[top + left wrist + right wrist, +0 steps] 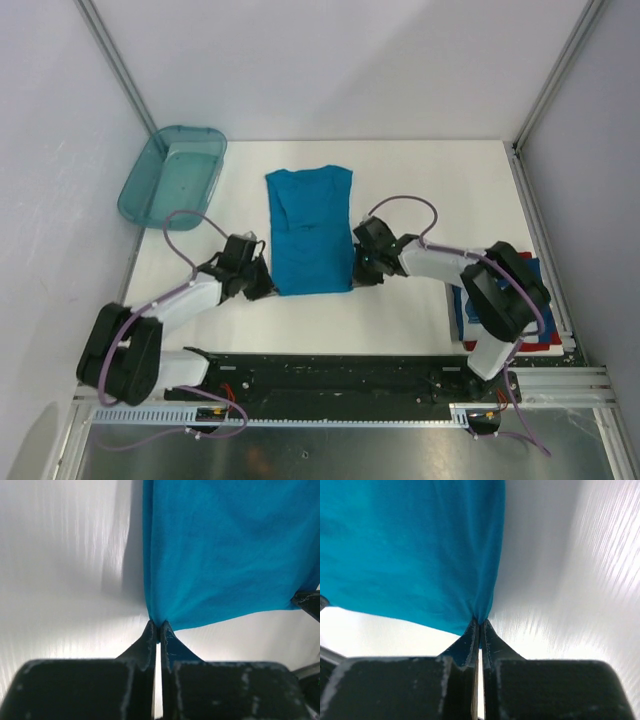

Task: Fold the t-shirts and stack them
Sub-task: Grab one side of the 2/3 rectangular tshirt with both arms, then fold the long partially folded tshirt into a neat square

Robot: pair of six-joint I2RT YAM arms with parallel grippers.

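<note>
We see one white tabletop (420, 190) carrying everything, with two arms reaching over it from the near edge.

We count at least three t-shirts. The largest one showing is the plain teal-blue t-shirt (310, 225). It lies flat in the middle of the tabletop as a long upright rectangle, its neckline at the far end and its hem toward the arms. One translucent teal bin (172, 177) sits at the far left corner, well apart from that shirt.

A stack of folded t-shirts, dark blue on top of red, lies at the right side of the tabletop, mostly hidden under the right arm. We cannot read any print on it from here.

The left claw (268, 288) is pinched tight on the near left corner of the teal-blue t-shirt. The left wrist view shows its fingertips (158, 627) closed with cloth (225, 550) gathered between them. The right claw (355, 276) grips the near right corner likewise, its tips (479, 622) clamped on a bunched fold of the same fabric (405, 545).
</note>
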